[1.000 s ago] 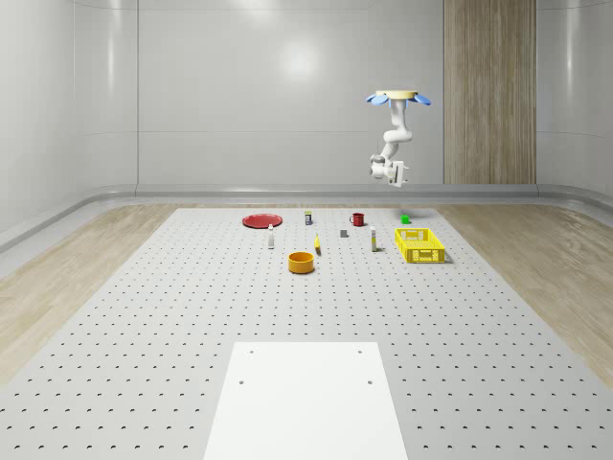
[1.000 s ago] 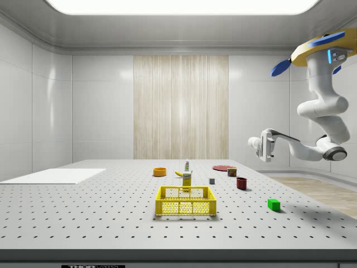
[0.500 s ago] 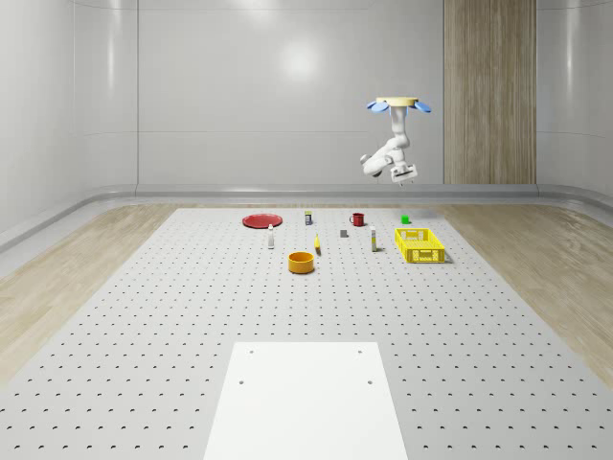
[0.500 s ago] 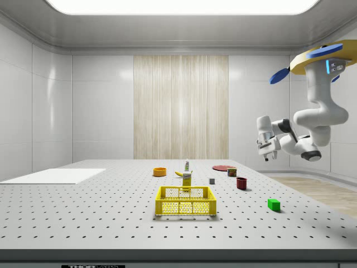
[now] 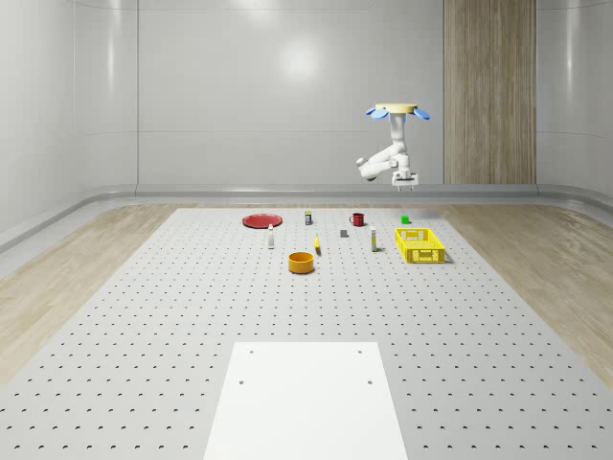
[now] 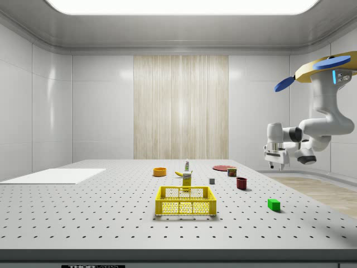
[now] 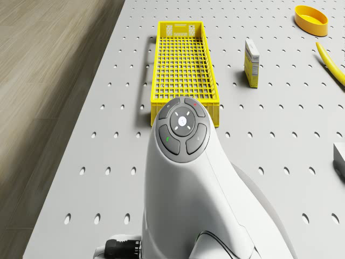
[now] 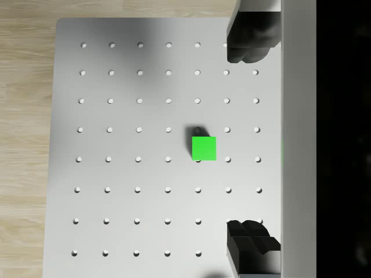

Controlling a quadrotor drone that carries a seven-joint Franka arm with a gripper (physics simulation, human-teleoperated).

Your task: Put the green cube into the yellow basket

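Note:
The green cube lies on the perforated table near its far right corner, behind the yellow basket. The drone hovers high above that corner. Its arm is folded, and the gripper points straight down, well above the cube. In the side view the gripper hangs over the cube, to the right of the basket. The wrist view looks down on the cube, with the gripper open and its dark fingers far apart, holding nothing. The drone view shows the basket beyond the arm.
A red mug, a red plate, an orange bowl, a small box and a banana stand left of the basket. The table edge and the wooden floor lie close beside the cube. A white sheet lies at the front.
The arm has swung its wrist from facing sideways to pointing straight down. The gripper now hangs lower over the green cube, and the drone has shifted slightly above the corner.

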